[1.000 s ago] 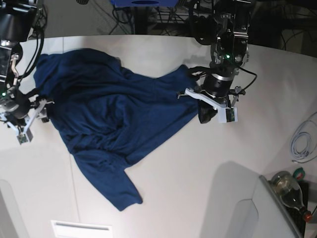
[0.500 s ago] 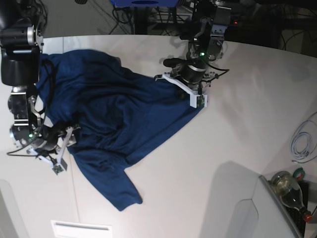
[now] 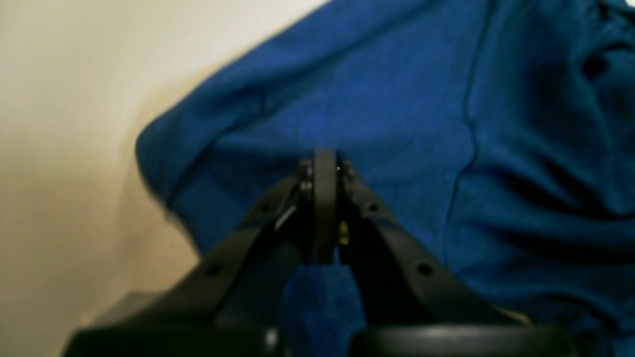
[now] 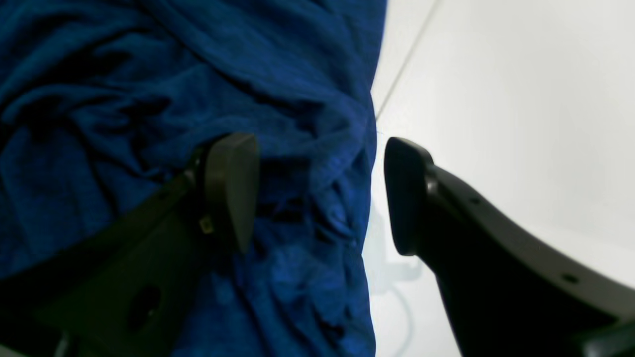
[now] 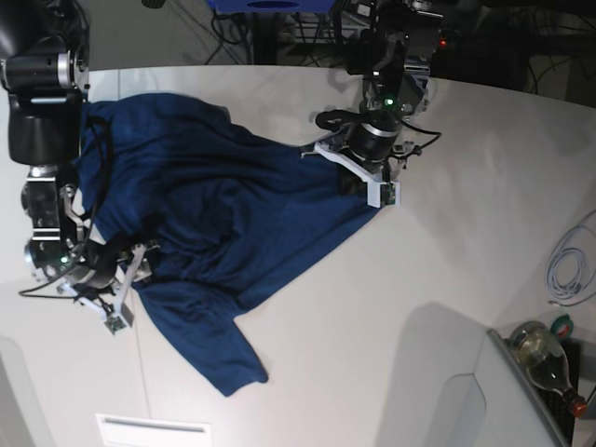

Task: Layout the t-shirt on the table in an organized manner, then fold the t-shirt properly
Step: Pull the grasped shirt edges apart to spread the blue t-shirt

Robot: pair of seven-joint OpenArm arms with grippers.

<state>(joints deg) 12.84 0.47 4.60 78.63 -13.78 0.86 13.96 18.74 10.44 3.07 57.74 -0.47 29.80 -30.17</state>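
A dark blue t-shirt (image 5: pixel 214 233) was pictured lying crumpled across the left half of the white table (image 5: pixel 447 279), one sleeve trailing toward the near edge and the body bunched in folds. At the shirt's far right corner the left gripper (image 5: pixel 358 182) was seen with its jaws pressed together; in the left wrist view blue fabric was visible around the tips of the closed fingers (image 3: pixel 325 198), so the corner was judged to be pinched. On the left side of the table the right gripper (image 5: pixel 116 279) was found with its jaws standing wide apart, astride the shirt's edge: in the right wrist view one finger (image 4: pixel 230 183) was laid over the cloth and the other over bare table, with nothing clamped.

The step in hand was judged to be the spreading out, with folding not yet begun. For it to be done well, the edge between the open jaws would need to be gathered as a single layer before they were closed, since several folds were stacked there. The two held points would then best be drawn apart evenly and low over the surface, so that the wrinkles in the middle were pulled flat rather than dragged. The trailing sleeve would be expected to need separate straightening afterwards.
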